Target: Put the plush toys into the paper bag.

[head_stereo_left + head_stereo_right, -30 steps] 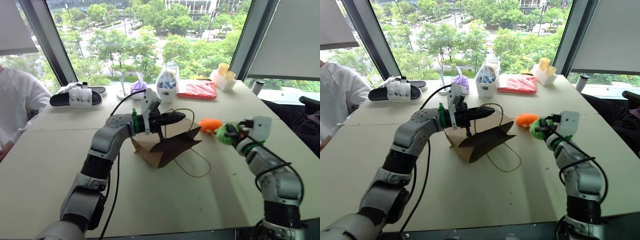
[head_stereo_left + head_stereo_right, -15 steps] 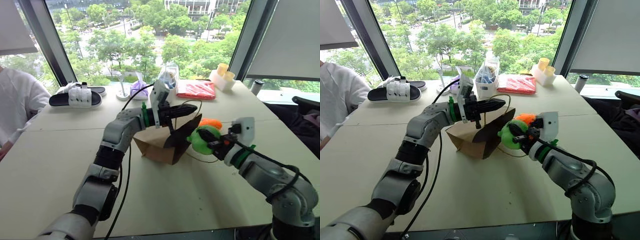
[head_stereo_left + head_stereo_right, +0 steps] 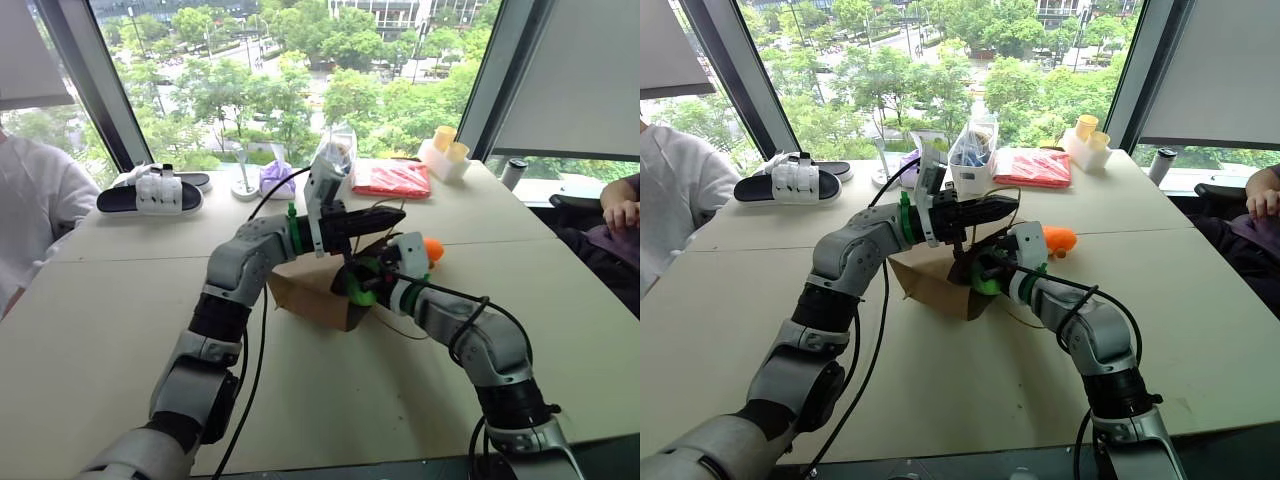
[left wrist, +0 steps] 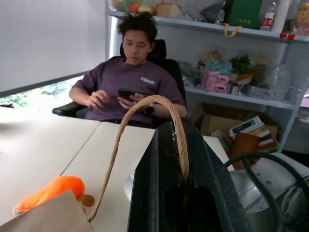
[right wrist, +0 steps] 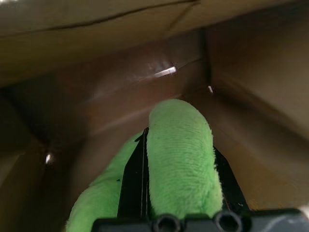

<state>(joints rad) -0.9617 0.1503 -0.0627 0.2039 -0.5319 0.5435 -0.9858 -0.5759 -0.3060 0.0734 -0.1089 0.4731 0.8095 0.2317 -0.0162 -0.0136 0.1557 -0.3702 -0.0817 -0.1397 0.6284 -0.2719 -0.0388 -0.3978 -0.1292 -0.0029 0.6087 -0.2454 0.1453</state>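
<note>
Green toy [image 5: 178,154] moved into paper bag [image 3: 310,290] — right fingers [image 5: 133,179] clamping it | left fingers [image 4: 159,193] pinch handle [image 4: 145,104] | shirt reads "TUAO"

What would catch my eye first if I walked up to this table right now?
Mid-table, the right pincer is pushing a bright green plush toy into the open mouth of a brown paper bag. Just above, the left pincer holds the bag up by its twine handle. An orange plush toy lies on the table just to the right of the bag, not yet packed.
</note>
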